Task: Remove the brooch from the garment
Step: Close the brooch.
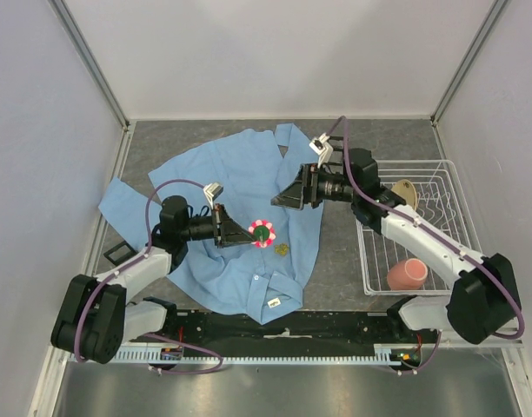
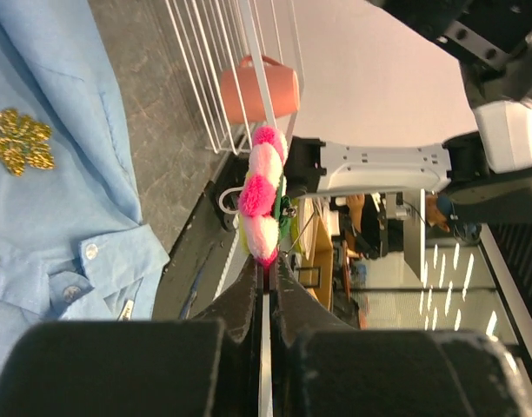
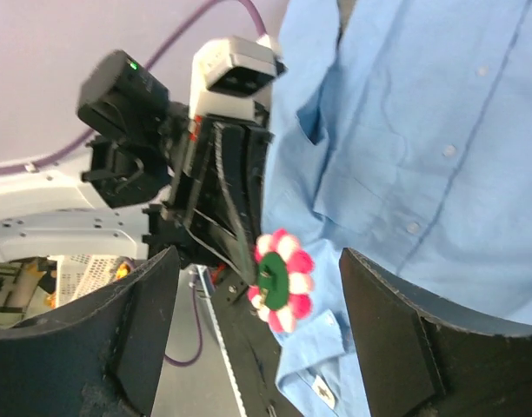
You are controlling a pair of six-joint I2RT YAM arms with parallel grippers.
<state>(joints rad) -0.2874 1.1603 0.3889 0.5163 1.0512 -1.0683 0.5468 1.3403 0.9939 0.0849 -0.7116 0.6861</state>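
Grey counter (image 1: pixel 335 261) w/ garment (image 1: pixel 240 174) spread; left end effector (image 1: pixel 251 233) pinches brooch (image 1: pixel 263 233), apart from it; right end effector (image 1: pixel 279 201) wide, empty.

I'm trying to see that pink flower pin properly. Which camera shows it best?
The right wrist view: the brooch faces the camera, petals and green middle clear, pinched by the left claw. The left wrist view shows it only edge-on; the top view shows it small.

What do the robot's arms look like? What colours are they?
The left arm and right arm are white tubes with chunky black joints. A purple cable loops along each. The left gripper and right gripper are black with pointed fingers.
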